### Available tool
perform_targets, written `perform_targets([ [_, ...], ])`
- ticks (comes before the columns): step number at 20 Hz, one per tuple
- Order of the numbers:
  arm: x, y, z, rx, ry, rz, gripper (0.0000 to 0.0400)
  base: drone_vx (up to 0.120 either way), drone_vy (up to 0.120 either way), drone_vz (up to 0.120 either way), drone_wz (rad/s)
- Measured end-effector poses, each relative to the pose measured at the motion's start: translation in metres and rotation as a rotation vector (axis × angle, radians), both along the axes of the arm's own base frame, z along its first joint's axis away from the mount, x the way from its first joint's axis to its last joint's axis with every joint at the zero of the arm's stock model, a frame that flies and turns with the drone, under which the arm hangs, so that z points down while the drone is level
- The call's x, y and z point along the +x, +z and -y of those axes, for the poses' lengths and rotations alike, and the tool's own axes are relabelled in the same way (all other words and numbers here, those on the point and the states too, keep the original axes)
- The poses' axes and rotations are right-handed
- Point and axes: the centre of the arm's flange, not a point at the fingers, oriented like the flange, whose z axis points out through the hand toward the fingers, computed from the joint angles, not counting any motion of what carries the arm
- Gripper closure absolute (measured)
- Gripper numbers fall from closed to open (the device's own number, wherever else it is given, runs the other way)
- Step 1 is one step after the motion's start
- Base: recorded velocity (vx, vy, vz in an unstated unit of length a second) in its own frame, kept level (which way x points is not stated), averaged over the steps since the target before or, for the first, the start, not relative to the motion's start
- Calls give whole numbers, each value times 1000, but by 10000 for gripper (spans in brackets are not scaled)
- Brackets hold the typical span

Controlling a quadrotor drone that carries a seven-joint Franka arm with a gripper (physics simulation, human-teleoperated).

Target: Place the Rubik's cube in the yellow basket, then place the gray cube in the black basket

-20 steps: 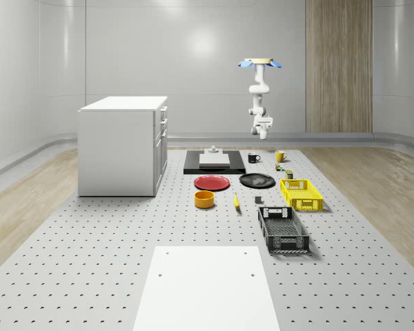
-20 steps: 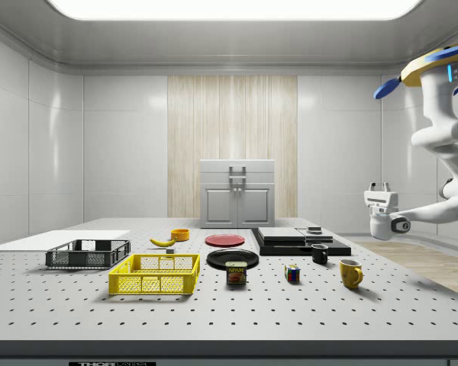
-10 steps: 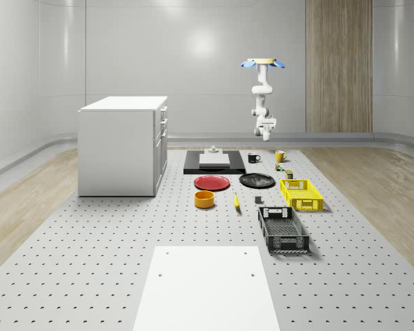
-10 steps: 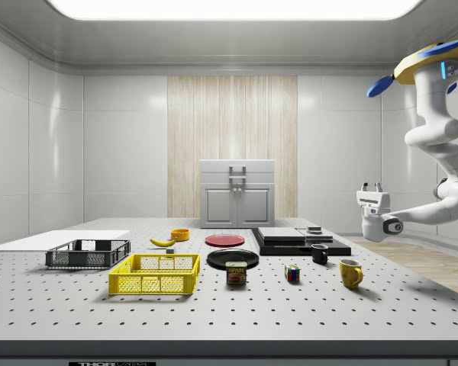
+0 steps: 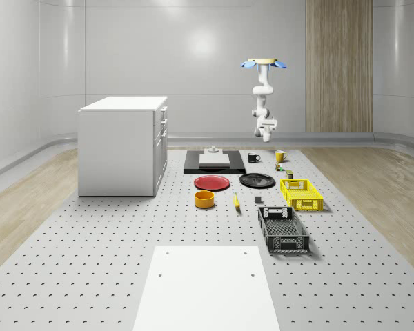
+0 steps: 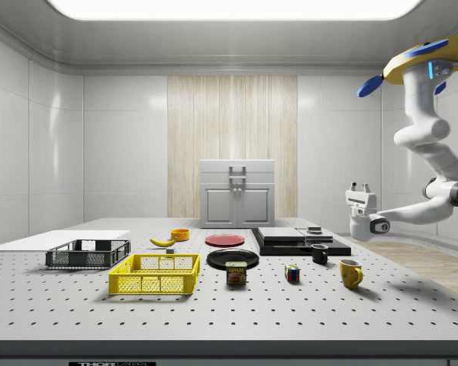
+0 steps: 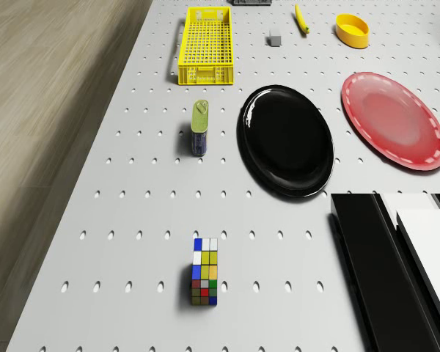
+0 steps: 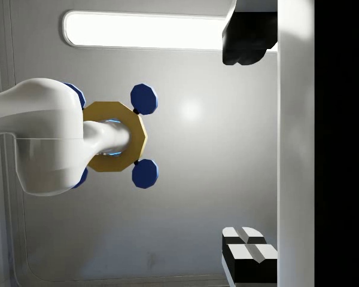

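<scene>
The Rubik's cube (image 7: 204, 273) (image 6: 292, 274) stands on the perforated table near its far end. Further along are the yellow basket (image 7: 204, 45) (image 5: 301, 194) and the black basket (image 5: 283, 229) (image 6: 88, 254); both look empty. A small gray cube (image 7: 276, 39) (image 5: 258, 201) sits on the table beside the yellow basket. The drone (image 6: 416, 65) (image 5: 263, 63) hovers high over the table's far end. Its arm hangs down and bends so the gripper (image 6: 359, 185) (image 8: 246, 149) points upward, open and holding nothing, well above the Rubik's cube and to its right in the side view.
Between the Rubik's cube and the yellow basket lie a can (image 7: 199, 126) and a black plate (image 7: 286, 139), with a red plate (image 7: 392, 117) beyond. A yellow mug (image 6: 350, 272), a black mug (image 6: 320, 254), a black platform (image 7: 374, 264) and a white cabinet (image 5: 121, 145) stand nearby.
The drone and arm have drifted toward the side view's left, carrying the open gripper closer to above the mugs and at about the same height. Nothing on the table has moved.
</scene>
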Motion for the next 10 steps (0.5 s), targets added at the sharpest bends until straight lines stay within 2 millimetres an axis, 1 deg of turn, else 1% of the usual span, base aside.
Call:
perform_targets([
  [4, 0, -1, -6, -64, -2, 3, 0, 120, 0, 0, 0],
  [7, 0, -2, -15, -149, -4, 5, 0, 120, 0, 0, 0],
  [10, -1, -6, -28, -290, -8, 7, 0, 120, 120, 0, 0],
])
